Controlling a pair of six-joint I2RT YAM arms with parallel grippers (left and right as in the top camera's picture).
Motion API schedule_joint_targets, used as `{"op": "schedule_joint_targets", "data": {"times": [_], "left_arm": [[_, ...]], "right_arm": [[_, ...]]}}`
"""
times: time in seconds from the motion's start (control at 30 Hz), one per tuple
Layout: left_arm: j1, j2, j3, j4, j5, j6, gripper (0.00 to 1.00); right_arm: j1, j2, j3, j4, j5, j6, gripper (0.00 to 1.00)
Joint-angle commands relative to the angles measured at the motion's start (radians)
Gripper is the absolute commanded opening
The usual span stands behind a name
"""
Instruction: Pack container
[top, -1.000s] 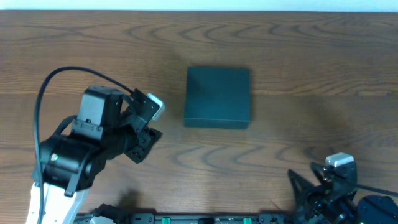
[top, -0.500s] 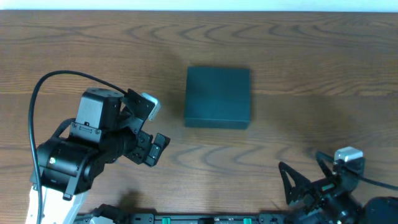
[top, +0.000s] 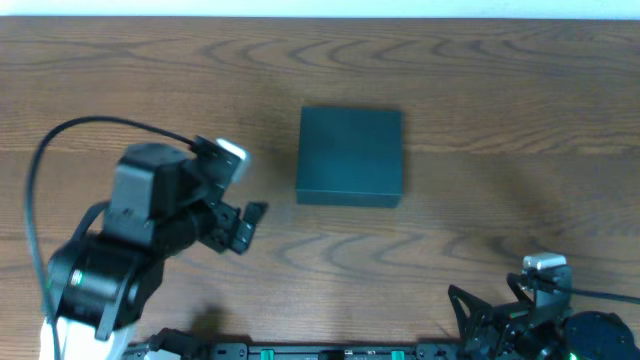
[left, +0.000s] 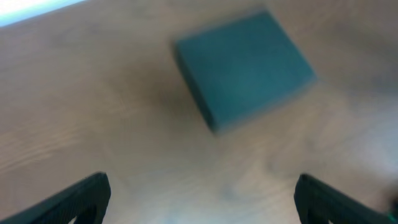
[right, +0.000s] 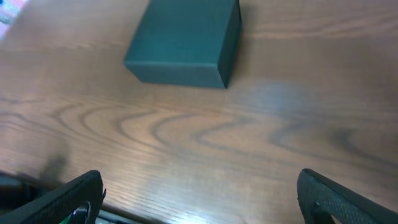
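Note:
The container (top: 350, 156) is a dark teal square box with its lid shut, lying flat at the table's middle. It also shows in the left wrist view (left: 242, 66), blurred, and in the right wrist view (right: 185, 42). My left gripper (top: 245, 225) is open and empty, to the left of the box and apart from it; its fingertips show wide apart in the left wrist view (left: 202, 198). My right gripper (top: 480, 320) is open and empty at the front right edge, well short of the box; it shows in the right wrist view (right: 202, 198).
The wooden table (top: 500, 90) runs across the whole view. A black and green rail (top: 320, 352) lies along the front edge. A black cable (top: 90, 135) loops over the left arm. No snack packets are in view.
The left arm has swung, its gripper shifting slightly up, nearer the box. The right arm has drawn back towards the front edge. The box has not moved.

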Motion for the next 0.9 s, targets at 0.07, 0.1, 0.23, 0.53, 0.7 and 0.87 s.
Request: {"op": "schedule_joint_targets", "data": {"times": [0.07, 0.1, 0.23, 0.53, 0.7, 0.87], "left_arm": [[0.188, -0.218, -0.298, 0.295, -0.077, -0.058, 0.95], [0.22, -0.26, -0.365, 0.345, -0.071, -0.087, 0.95], [0.306, -0.462, -0.623, 0.477, -0.057, -0.171, 0.95], [0.356, -0.755, -0.893, 0.502, -0.095, -0.227, 0.95], [0.355, -0.828, -0.971, 0.525, -0.095, -0.237, 0.95], [0.354, -0.907, -1.031, 0.525, -0.087, -0.24, 0.95]], "right_arm": [[-0.016, 0.001, -0.001, -0.023, 0.007, 0.012, 0.99], [-0.016, 0.001, -0.001, -0.023, 0.007, 0.012, 0.99], [-0.016, 0.001, -0.001, -0.023, 0.007, 0.012, 0.99], [-0.016, 0.001, -0.001, -0.023, 0.007, 0.012, 0.99], [-0.016, 0.001, -0.001, -0.023, 0.007, 0.012, 0.99], [-0.016, 0.001, -0.001, -0.023, 0.007, 0.012, 0.99]]}}
